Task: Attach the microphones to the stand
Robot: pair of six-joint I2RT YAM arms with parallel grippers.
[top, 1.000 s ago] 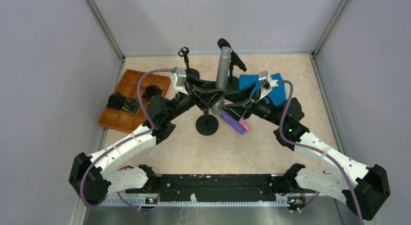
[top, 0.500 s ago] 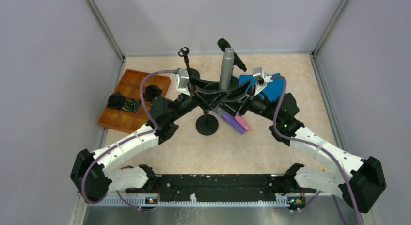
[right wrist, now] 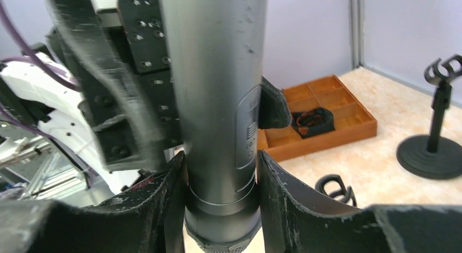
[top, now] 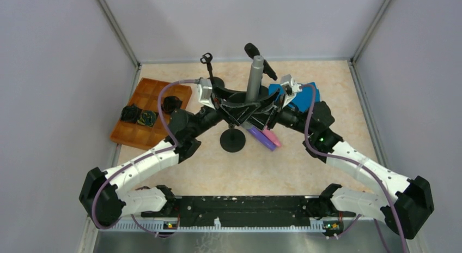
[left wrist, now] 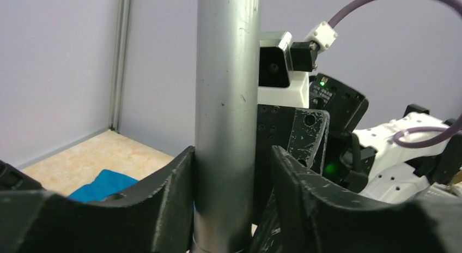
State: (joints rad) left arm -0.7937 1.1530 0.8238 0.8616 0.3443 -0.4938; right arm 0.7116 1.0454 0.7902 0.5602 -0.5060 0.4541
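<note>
By the left edge of the table [top: 332, 78] lies an orange tray [top: 152, 92], with dark bundles in some of its compartments. Just right of it, toward the back edge, a small black stand [top: 207, 61] rises with its clip on top.

At the middle of the table the silver-grey microphone [top: 254, 78] stands upright, and both arms meet on it. The left tool [left wrist: 231, 155] sits loosely round the barrel. One finger [left wrist: 169, 193] touches the metal and the other stands a little off, so it is slightly open and not clamping.

Just behind, the black microphone [top: 260, 61] tilts toward the back left corner. Nearer the arms, a round stand base [top: 233, 139] rests on the table. Just right of it, the purple microphone [top: 260, 137] and pink microphone [top: 272, 138] lie side by side, partly under the right arm.

The right tool [right wrist: 220, 160] has both fingers [right wrist: 283, 204] pressed against the same barrel, closed on it, crowding the left tool. A blue cloth [top: 304, 97] lies beyond, partly hidden by that arm.
</note>
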